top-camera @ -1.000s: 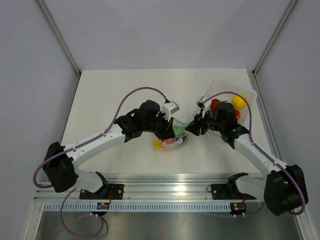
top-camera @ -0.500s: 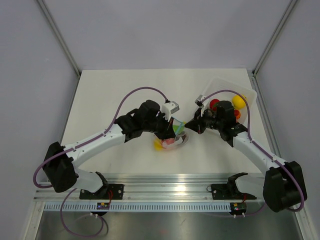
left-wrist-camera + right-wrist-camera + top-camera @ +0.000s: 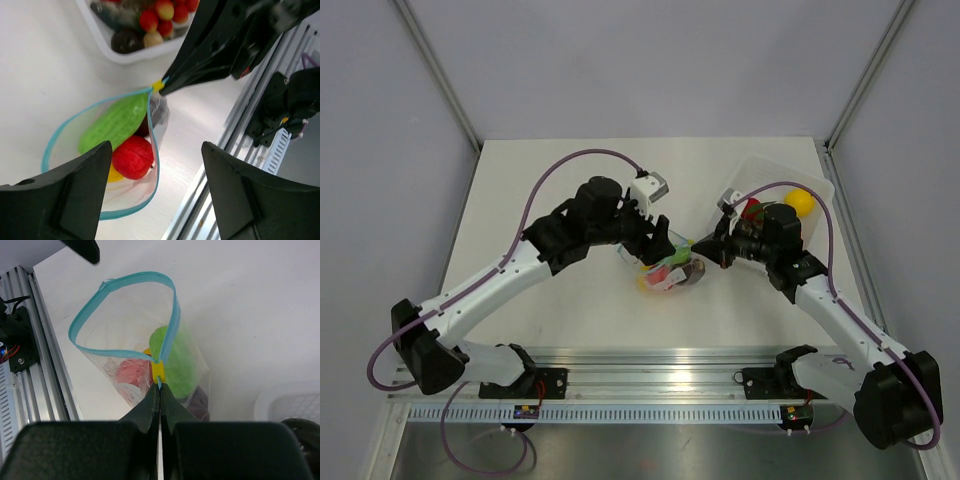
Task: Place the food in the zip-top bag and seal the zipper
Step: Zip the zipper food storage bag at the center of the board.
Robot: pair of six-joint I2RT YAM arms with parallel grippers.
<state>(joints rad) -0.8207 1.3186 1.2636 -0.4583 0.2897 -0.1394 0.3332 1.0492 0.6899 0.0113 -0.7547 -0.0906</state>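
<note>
**Tab pinched, mouth gaping**

The right tool [image 3: 160, 388] is clenched on the yellow tab [image 3: 158, 371] of the zipper [image 3: 172, 315]. The left tool [image 3: 156, 145] hangs released above, holding nothing. The zip-top bag [image 3: 132, 337] sits in the middle of the table [image 3: 550, 180], food [image 3: 117, 122] inside, tub [image 3: 775, 172] at its 2 o'clock. Risk: with nothing anchoring the far corner, a pull on the tab would likely drag the floppy bag and spill pieces, not seal it.
</note>
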